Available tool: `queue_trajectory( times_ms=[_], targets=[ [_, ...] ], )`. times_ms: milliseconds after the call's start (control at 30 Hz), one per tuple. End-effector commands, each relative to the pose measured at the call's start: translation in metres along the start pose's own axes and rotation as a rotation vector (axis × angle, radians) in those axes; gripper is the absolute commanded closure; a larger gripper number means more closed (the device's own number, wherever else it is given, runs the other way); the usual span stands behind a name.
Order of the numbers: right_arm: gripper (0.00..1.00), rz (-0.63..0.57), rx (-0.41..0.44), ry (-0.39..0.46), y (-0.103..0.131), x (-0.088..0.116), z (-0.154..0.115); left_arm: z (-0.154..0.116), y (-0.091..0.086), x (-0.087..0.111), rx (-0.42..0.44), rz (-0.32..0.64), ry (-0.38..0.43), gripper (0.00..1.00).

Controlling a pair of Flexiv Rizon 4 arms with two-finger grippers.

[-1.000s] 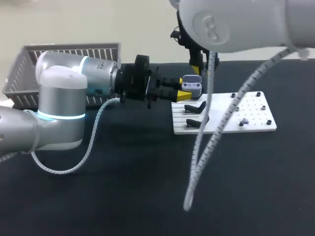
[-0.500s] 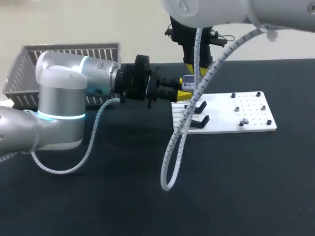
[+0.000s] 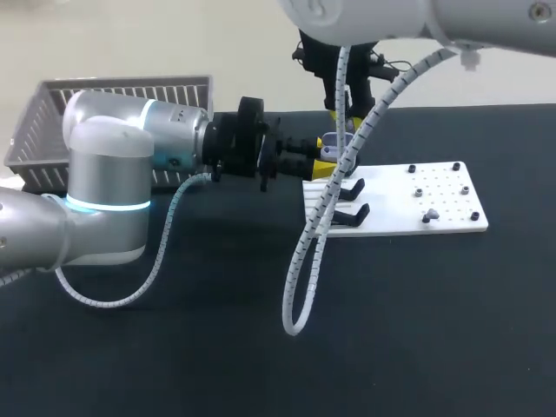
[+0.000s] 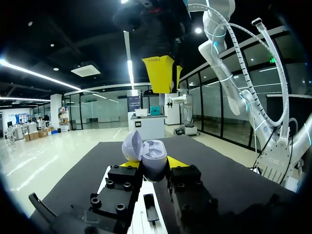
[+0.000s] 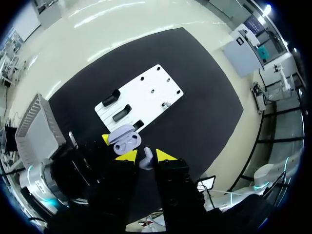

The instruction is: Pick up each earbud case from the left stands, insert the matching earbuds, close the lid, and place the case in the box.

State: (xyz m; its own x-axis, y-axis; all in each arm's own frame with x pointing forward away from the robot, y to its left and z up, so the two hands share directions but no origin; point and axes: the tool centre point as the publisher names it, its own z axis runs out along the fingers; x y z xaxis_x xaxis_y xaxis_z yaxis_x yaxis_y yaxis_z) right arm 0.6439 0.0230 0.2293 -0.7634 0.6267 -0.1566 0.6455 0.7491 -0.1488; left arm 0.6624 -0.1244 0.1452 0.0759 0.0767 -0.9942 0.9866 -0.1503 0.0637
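Beside white board (image 3: 395, 204) | left gripper (image 4: 153, 165) pinches open case (image 4: 150, 155) | right gripper (image 5: 142, 155) above it pinches earbud (image 5: 146, 159)

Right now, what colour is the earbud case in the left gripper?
The earbud case is pale lilac-grey, shown best in the left wrist view.

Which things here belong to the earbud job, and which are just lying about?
Job: earbud case in left end effector; earbud in right end effector; second earbud on white board; black stands; basket.
Lying about: black studs on the board; right arm's dangling cable.
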Motion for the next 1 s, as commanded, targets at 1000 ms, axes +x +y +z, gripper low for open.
queue_trajectory(
  times_ms=[1000],
  targets=[
    [1.0,0.12,0.008,0.06,0.02,0.005,0.023,0.0,0.0,0.001,-0.001,0.001,-0.001,1.0]
  ],
)
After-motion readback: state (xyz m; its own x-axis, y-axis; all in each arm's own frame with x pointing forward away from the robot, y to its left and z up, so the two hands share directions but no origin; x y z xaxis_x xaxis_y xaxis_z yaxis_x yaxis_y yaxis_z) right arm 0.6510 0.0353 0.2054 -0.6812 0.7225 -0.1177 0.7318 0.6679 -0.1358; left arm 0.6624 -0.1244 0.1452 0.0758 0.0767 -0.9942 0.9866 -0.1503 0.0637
